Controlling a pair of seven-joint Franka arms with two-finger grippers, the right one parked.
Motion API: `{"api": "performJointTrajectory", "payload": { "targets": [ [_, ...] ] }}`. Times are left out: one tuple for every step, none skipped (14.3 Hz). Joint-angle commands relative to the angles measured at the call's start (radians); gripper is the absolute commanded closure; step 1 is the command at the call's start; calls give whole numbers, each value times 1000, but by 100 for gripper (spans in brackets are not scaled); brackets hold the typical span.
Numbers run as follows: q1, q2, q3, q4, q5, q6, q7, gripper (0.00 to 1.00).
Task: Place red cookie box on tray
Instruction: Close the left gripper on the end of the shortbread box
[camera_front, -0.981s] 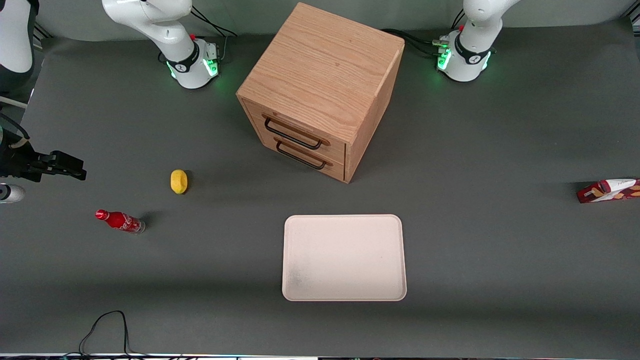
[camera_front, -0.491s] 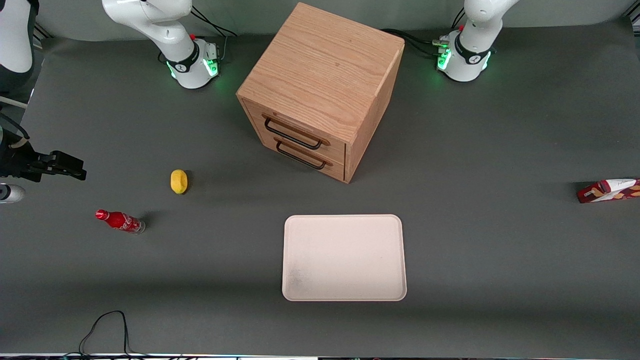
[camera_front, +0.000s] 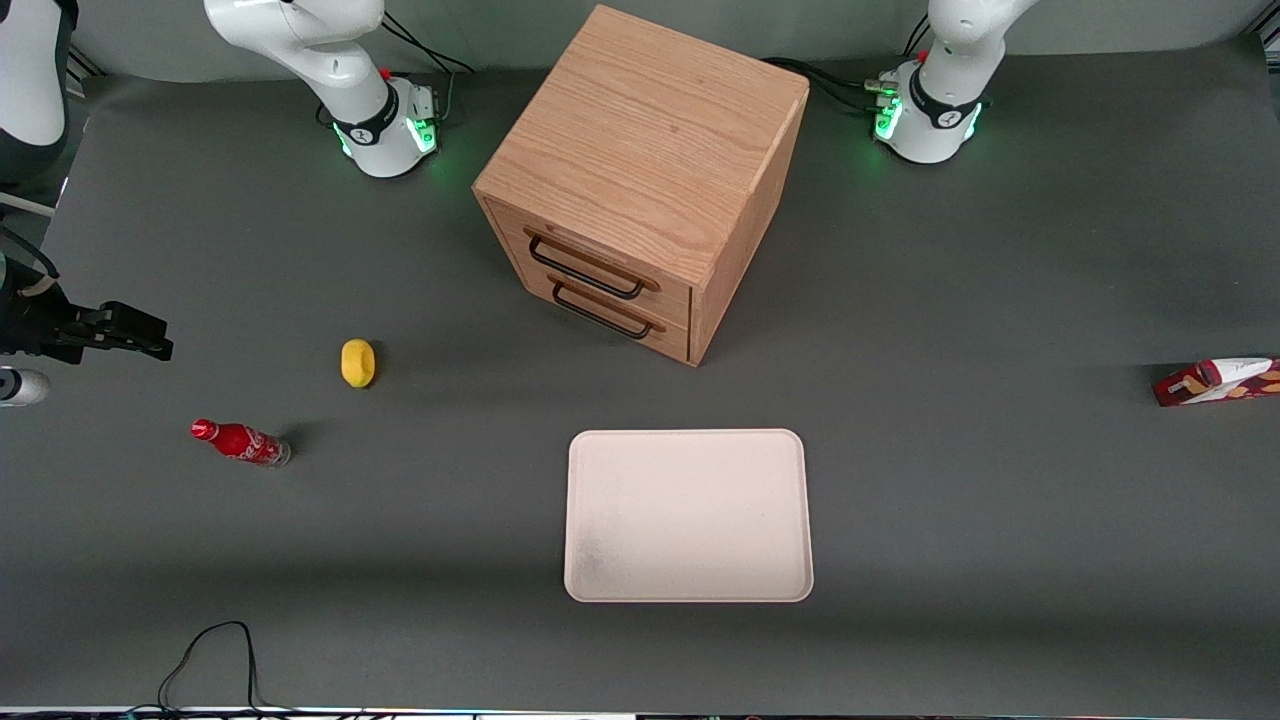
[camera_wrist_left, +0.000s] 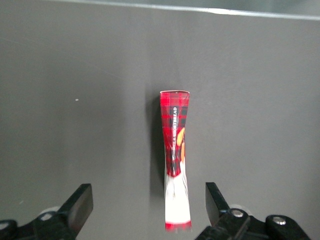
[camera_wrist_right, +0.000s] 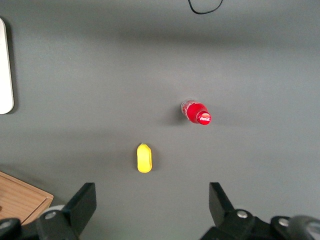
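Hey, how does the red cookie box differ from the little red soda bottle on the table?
The red cookie box is a flat, long carton with a white end; the soda bottle is small and round with a cap. The box sits at the working arm's end of the table, directly below the open gripper; the bottle stands toward the parked arm's end, near the yellow object. Both are red and off the tray.

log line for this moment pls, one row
phase: approach | gripper: open, above red cookie box, no contact | box: on table at working arm's end | tray: bare
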Motion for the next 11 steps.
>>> {"api": "performJointTrajectory", "payload": {
  "targets": [
    [-8, 72, -10, -5, 11, 77, -14, 0],
    [-14, 95, -11, -5, 11, 102, -14, 0],
    [-14, 109, -16, -7, 8, 120, -14, 0],
    [-20, 126, -18, -7, 4, 138, -14, 0],
    [-28, 143, -18, -10, 2, 163, -14, 0],
    [-31, 161, -18, -11, 1, 187, -14, 0],
    [-32, 177, -19, -13, 1, 203, -14, 0],
    [-32, 186, -24, -22, 1, 217, -14, 0],
    [-29, 188, -24, -36, 1, 243, -14, 0],
    [-29, 189, -25, -55, 1, 269, -13, 0],
    [-32, 191, -25, -71, 1, 289, -14, 0]
  ]
}}
